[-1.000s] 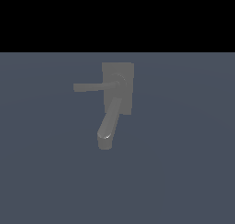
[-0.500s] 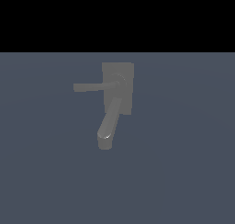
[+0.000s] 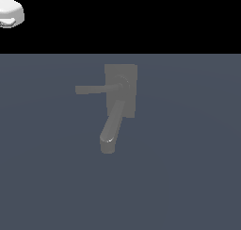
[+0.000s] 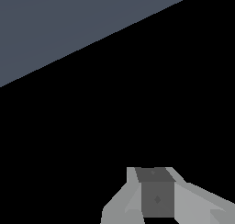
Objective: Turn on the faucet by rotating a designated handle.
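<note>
The faucet [image 3: 120, 94] is sitting on the blue-grey floor [image 3: 188, 168] near the middle of the exterior view, its handle [image 3: 94, 89] pointing toward that view's left from the round hub and its thick spout [image 3: 112, 127] angling down; no writing or brand is showing on it. A white part of the arm [image 3: 9, 11] is showing in the upper corner on the exterior view's left, well apart from the faucet. The gripper [image 4: 156, 195] is appearing only partly in the wrist view, touching nothing, and whether its jaws are parted or closed cannot be told.

A white part of the arm [image 3: 9, 11] showed at the exterior view's upper left corner, while the gripper [image 4: 158, 195] appeared closed.
</note>
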`<state>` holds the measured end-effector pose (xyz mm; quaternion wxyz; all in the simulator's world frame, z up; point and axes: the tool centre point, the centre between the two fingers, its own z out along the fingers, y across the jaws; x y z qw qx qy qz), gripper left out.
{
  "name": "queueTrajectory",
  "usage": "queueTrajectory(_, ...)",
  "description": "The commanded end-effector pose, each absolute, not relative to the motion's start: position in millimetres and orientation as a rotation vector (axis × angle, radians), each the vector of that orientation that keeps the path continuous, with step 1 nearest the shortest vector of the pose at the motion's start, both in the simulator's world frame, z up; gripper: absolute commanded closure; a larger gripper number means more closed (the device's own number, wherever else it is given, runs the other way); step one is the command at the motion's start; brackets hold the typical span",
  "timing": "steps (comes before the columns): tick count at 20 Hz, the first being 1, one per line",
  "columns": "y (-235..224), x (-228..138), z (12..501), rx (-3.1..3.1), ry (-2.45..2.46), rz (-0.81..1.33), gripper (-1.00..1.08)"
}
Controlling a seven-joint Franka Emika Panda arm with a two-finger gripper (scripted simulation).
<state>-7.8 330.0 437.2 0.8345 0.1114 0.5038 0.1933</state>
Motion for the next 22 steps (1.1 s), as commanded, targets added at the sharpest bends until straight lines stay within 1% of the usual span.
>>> queueTrajectory(1, 320.7, 6.6, 387.9, 0.198, 1.142, 0.351, 1.08)
queueTrajectory(7, 268.4, 34.5, 268.5, 0.152, 1.326, 0.185, 1.08)
queueTrajectory(12, 216.4, 42.9, 192.6, 0.148, 1.444, 0.062, 1.08)
queueTrajectory(17, 175.4, 42.7, 144.3, 0.155, 1.521, -0.026, 1.08)
queueTrajectory(22, 153.0, 40.7, 120.8, 0.162, 1.559, -0.072, 1.08)
